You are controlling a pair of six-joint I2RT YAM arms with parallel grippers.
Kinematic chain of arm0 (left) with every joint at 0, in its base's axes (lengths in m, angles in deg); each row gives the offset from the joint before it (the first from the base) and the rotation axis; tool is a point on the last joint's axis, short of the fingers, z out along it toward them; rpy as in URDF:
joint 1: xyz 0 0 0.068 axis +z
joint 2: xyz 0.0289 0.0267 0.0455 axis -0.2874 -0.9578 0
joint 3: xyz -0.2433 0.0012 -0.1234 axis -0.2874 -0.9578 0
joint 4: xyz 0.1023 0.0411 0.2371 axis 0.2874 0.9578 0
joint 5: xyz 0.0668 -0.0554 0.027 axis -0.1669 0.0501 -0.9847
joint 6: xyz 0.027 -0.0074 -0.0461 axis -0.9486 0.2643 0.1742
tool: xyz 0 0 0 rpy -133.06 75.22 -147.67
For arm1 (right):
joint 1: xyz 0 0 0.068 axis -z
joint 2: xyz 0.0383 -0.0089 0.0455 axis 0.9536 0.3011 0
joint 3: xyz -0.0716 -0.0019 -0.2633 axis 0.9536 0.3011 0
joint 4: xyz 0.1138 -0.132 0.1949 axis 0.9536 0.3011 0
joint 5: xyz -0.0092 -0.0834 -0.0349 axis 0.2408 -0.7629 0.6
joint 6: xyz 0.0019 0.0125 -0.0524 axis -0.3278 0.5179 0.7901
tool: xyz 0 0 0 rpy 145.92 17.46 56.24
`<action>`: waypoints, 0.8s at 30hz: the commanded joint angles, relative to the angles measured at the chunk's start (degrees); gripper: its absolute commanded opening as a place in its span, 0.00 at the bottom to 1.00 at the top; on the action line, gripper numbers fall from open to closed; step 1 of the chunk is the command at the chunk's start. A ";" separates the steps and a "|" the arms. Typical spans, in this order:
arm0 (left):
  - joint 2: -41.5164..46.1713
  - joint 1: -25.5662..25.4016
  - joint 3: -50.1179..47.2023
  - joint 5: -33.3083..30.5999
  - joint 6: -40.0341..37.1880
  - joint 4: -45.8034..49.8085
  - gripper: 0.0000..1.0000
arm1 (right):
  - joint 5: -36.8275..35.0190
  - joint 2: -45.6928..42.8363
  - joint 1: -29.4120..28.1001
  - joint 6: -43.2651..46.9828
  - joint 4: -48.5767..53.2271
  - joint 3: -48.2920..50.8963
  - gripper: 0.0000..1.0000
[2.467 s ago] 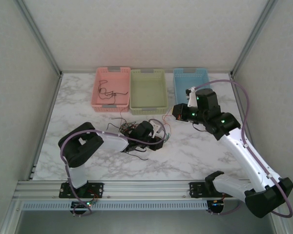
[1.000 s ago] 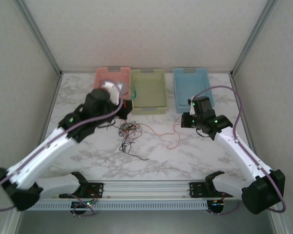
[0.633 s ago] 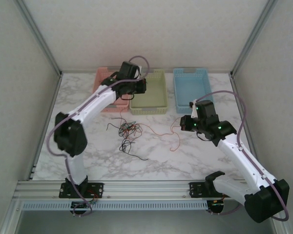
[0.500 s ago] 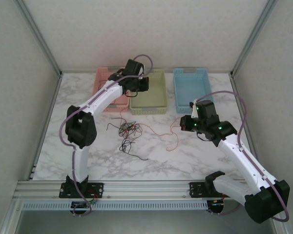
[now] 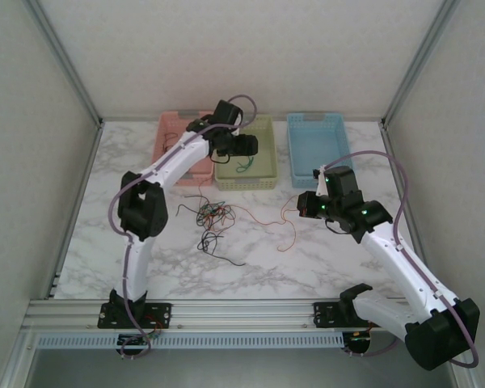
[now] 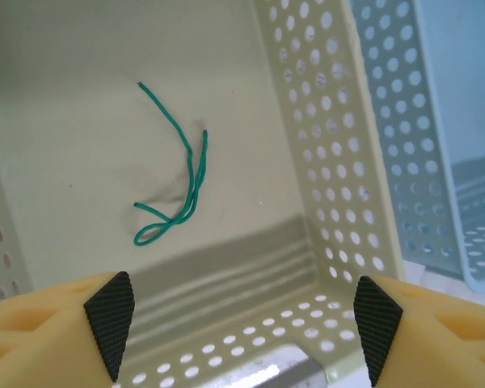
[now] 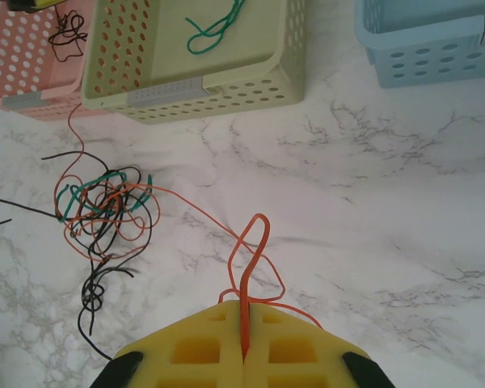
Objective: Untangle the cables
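Note:
A tangle of black, green and orange cables (image 5: 212,217) (image 7: 105,206) lies on the marble table in front of the baskets. My left gripper (image 5: 249,147) (image 6: 242,323) hangs open over the green basket (image 5: 263,129) (image 6: 339,162). A loose green cable (image 6: 178,174) (image 5: 244,166) lies on the basket floor below it, free of the pads. My right gripper (image 5: 303,204) (image 7: 244,339) is shut on an orange cable (image 7: 255,242), which loops forward and trails left into the tangle.
A pink basket (image 5: 166,149) on the left holds a black cable (image 7: 67,32). A blue basket (image 5: 315,121) (image 7: 420,56) stands on the right. Frame rails run along the table's near edge and both sides.
My left arm swung from the tangle up over the green basket, opened its jaws, and the green cable now lies in the basket. The right arm has moved lower.

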 commanded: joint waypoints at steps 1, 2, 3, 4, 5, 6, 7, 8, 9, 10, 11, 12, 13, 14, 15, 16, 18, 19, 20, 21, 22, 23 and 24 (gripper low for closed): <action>15.05 -0.53 -8.22 -0.09 -0.51 -3.97 0.75 | 0.70 -0.18 0.04 -0.56 -0.05 -1.19 0.00; 18.78 -0.64 -12.37 -0.38 -0.08 -5.84 0.75 | 0.73 -0.08 0.06 -0.48 -0.15 -1.30 0.00; 23.09 -0.63 -17.43 -1.02 0.52 -7.90 0.75 | 0.75 0.08 0.05 -0.41 -0.29 -1.28 0.00; 27.06 -0.70 -22.62 -1.68 1.00 -9.70 0.75 | 0.84 0.17 0.01 -0.42 -0.40 -1.28 0.00; 31.25 -0.75 -26.70 -2.26 1.38 -11.15 0.75 | 0.88 0.24 0.05 -0.34 -0.55 -1.27 0.00; 34.91 -0.79 -32.07 -3.54 1.74 -12.24 0.75 | 0.97 0.38 0.01 -0.33 -0.60 -1.32 0.00; 39.17 -0.79 -36.55 -5.56 2.02 -12.83 0.75 | 1.21 0.62 0.01 -0.22 -0.68 -1.41 0.00; 42.07 -0.79 -40.09 -7.50 2.23 -12.70 0.75 | 1.44 0.84 -0.01 -0.12 -0.84 -1.47 0.00; 45.92 -0.78 -44.13 -9.83 2.64 -12.59 0.75 | 1.67 1.13 0.05 -0.11 -0.95 -1.62 0.00; 49.63 -0.75 -48.25 -12.37 3.44 -12.56 0.76 | 1.81 1.41 0.04 -0.06 -1.09 -1.79 0.00; 52.68 -0.72 -51.75 -13.95 4.33 -12.96 0.77 | 2.01 1.68 0.03 0.06 -1.12 -1.88 0.00; 56.05 -0.57 -55.71 -15.32 5.26 -13.43 0.79 | 2.08 2.06 0.02 0.04 -1.29 -1.96 0.00; 58.84 -0.53 -59.19 -16.44 6.06 -13.63 0.80 | 2.29 2.36 0.05 0.09 -1.54 -1.98 0.00; 61.58 -0.49 -62.35 -17.75 6.69 -13.56 0.81 | 2.34 2.76 0.06 0.20 -1.63 -2.11 0.00; 63.31 -0.37 -64.74 -18.96 7.39 -13.38 0.83 | 2.47 3.09 0.05 0.18 -1.70 -2.21 0.00; 64.90 0.01 -67.08 -20.54 8.36 -13.10 0.84 | 2.71 3.48 0.03 0.24 -1.85 -2.29 0.00; 66.71 1.01 -70.70 -22.58 9.78 -13.10 0.87 | 3.04 4.03 0.05 0.17 -2.07 -2.40 0.00; 66.99 1.90 -72.18 -22.95 10.48 -13.44 0.89 | 3.12 4.31 0.05 0.13 -2.20 -2.42 0.00; 66.95 2.91 -73.42 -22.59 11.06 -13.67 0.90 | 3.13 4.44 0.06 0.16 -2.26 -2.34 0.00; 66.71 4.16 -74.52 -21.39 11.62 -14.35 0.90 | 3.14 4.45 0.01 0.07 -2.27 -2.25 0.00; 66.19 5.21 -75.60 -19.71 11.93 -15.87 0.90 | 3.14 4.58 0.04 -0.01 -2.27 -2.26 0.00; 65.50 6.09 -76.12 -18.44 12.23 -16.87 0.90 | 3.19 4.51 0.00 0.01 -2.27 -2.11 0.00; 64.50 6.64 -76.57 -17.12 12.39 -18.03 0.90 | 3.20 4.44 -0.02 0.03 -2.28 -2.00 0.00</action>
